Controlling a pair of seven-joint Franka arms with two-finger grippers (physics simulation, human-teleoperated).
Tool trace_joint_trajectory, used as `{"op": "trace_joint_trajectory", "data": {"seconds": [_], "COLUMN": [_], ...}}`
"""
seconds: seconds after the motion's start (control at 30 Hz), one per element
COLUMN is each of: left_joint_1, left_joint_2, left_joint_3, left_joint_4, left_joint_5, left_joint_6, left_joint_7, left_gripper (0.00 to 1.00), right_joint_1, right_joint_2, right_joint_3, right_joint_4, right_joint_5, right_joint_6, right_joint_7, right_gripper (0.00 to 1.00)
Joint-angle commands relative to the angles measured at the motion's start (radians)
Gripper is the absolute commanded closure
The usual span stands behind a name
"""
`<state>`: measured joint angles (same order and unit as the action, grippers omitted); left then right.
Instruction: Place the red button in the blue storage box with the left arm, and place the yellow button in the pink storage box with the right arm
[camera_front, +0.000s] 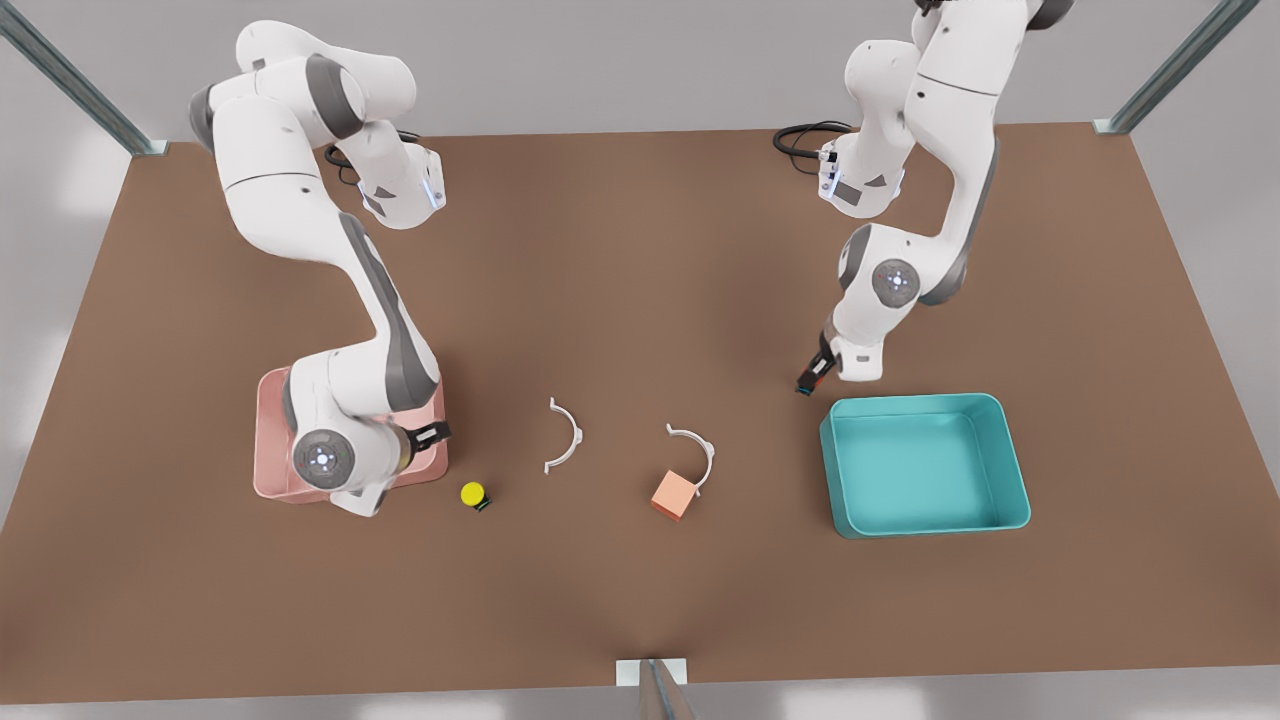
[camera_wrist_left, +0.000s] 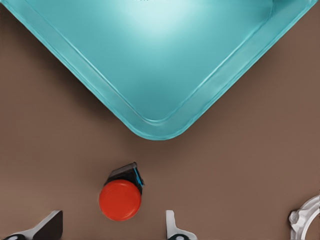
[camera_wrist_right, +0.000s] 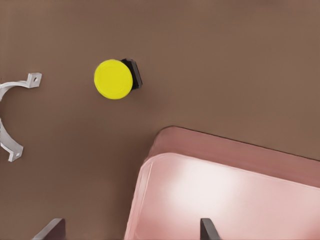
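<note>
Neither button is stowed yet, operator — both placements remain to be done.

Your left gripper (camera_wrist_left: 112, 227) hangs low over the table just off a corner of the blue storage box (camera_front: 1005, 470); its fingers are spread wide and hold nothing. The red button (camera_wrist_left: 120, 199) lies on the table between those fingers, just beside the box corner but outside it. It is a round red cap on a small black base with a blue mark, tipped on its side. In the front view it is hidden under the gripper. The box itself holds nothing.

Your right gripper (camera_wrist_right: 131, 230) sits over the corner of the pink storage box (camera_wrist_right: 150, 170), fingers apart and empty. The yellow button (camera_front: 473, 494) rests on the table near that box, outside it — yellow cap, black base, also lying over.

In my judgement the left arm is nearer to a grasp; the right must first shift off the tray toward its button
</note>
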<state>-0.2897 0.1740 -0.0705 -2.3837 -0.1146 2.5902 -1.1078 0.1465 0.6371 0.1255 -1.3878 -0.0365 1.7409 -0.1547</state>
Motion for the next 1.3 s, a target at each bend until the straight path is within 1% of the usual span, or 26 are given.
{"op": "trace_joint_trajectory", "data": {"seconds": [0.0, 0.03, 0.13, 0.43, 0.53, 0.73, 0.77, 0.83, 0.87, 0.93, 0.97, 1.1, 1.13, 1.2, 1.23, 1.27], "left_joint_1": [0.000, 0.000, 0.000, -0.014, -0.015, -0.014, -0.015, -0.015, -0.016, -0.023, -0.023, -0.023, -0.023, -0.031, -0.037, -0.040], "left_joint_2": [0.009, 0.016, 0.036, 0.053, 0.059, 0.148, 0.151, 0.153, 0.154, 0.153, 0.153, 0.137, 0.119, 0.059, 0.012, -0.030], "left_joint_3": [0.000, 0.001, 0.001, 0.001, 0.001, 0.001, 0.001, 0.001, 0.001, 0.001, 0.001, 0.001, 0.001, 0.001, 0.000, 0.000], "left_joint_4": [-0.008, -0.008, -0.009, -0.049, -0.049, -0.031, -0.026, -0.025, -0.025, -0.025, -0.025, -0.025, -0.025, -0.025, -0.025, -0.023], "left_joint_5": [0.001, 0.001, 0.001, 0.003, 0.003, 0.009, 0.009, 0.010, 0.010, 0.012, 0.012, 0.026, 0.026, 0.027, 0.027, 0.027], "left_joint_6": [0.177, 0.183, 0.182, 0.174, 0.174, 0.205, 0.205, 0.205, 0.205, 0.205, 0.205, 0.200, 0.194, 0.139, 0.073, 0.031], "left_joint_7": [-0.600, -0.600, -0.600, -0.595, -0.596, -0.596, -0.596, -0.595, -0.593, -0.590, -0.589, -0.587, -0.584, -0.584, -0.584, -0.584], "left_gripper": [0.00, 0.00, 0.00, 0.00, 0.00, 0.00, 0.02, 0.27, 0.37, 0.50, 0.53, 0.55, 0.55, 0.55, 0.55, 0.55], "right_joint_1": [0.024, 0.039, 0.061, 0.061, 0.062, 0.074, 0.074, 0.074, 0.074, 0.076, 0.079, 0.081, 0.082, 0.082, 0.084, 0.088], "right_joint_2": [0.010, 0.022, 0.072, 0.150, 0.174, 0.199, 0.203, 0.213, 0.219, 0.228, 0.234, 0.243, 0.245, 0.245, 0.243, 0.242], "right_joint_3": [0.002, 0.002, 0.002, 0.002, 0.002, 0.002, 0.002, 0.002, 0.002, 0.002, 0.002, 0.002, 0.002, 0.002, 0.002, 0.002], "right_joint_4": [-0.007, -0.008, -0.007, -0.007, -0.007, -0.007, -0.007, -0.007, -0.008, -0.008, -0.008, -0.017, -0.017, -0.025, -0.030, -0.042], "right_joint_5": [-0.037, -0.042, -0.046, -0.049, -0.060, -0.059, -0.059, -0.059, -0.060, -0.060, -0.060, -0.060, -0.069, -0.069, -0.071, -0.068], "right_joint_6": [0.210, 0.261, 0.335, 0.468, 0.482, 0.485, 0.485, 0.485, 0.483, 0.483, 0.485, 0.499, 0.497, 0.497, 0.494, 0.496], "right_joint_7": [-0.158, -0.187, -0.175, -0.186, -0.218, -0.217, -0.218, -0.218, -0.218, -0.218, -0.218, -0.218, -0.218, -0.215, -0.212, -0.201], "right_gripper": [0.00, 0.00, 0.00, 0.00, 0.00, 0.00, 0.00, 0.00, 0.00, 0.00, 0.00, 0.00, 0.06, 0.21, 0.46, 0.57]}}
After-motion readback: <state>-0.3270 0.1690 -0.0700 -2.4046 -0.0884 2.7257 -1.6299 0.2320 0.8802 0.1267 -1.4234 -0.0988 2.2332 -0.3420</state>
